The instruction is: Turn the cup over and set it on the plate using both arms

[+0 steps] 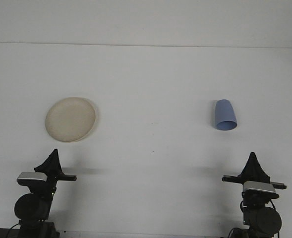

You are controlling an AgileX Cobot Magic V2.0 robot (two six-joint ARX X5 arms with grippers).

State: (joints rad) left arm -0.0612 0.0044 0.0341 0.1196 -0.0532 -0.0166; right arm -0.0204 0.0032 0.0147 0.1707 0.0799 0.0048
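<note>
- Two arms sit at the bottom of the frame: the left gripper (pixel 53 157) at lower left, the right gripper (pixel 252 161) at lower right. Both are well apart from the task objects.
- Jaw state: each gripper presents as a single dark pointed shape from this angle. The jaws are closed on both. Neither holds anything.
- Cup location: the blue cup (pixel 224 115) lies on its side on the white tabletop (pixel 150 148), right of centre, above the right gripper. Its wider open end points toward the lower edge of the frame, slightly right.
- Plate location: the beige plate (pixel 70 119) rests flat at left of centre, above the left gripper, with nothing on it.
- Step in hand, as judged: reach for the cup with the right arm, the nearer one.
- Recommended approach: bring the jaws in wide and close across the cup's body, not along its length, since a lying cup is likely to roll sideways if nudged.
- Grip near the middle of the wall so the upright turn stays balanced.
- Keep squeeze moderate; the wall may deform.
- Handover to the left arm is probably best done mid-frame, between cup and plate.
</note>
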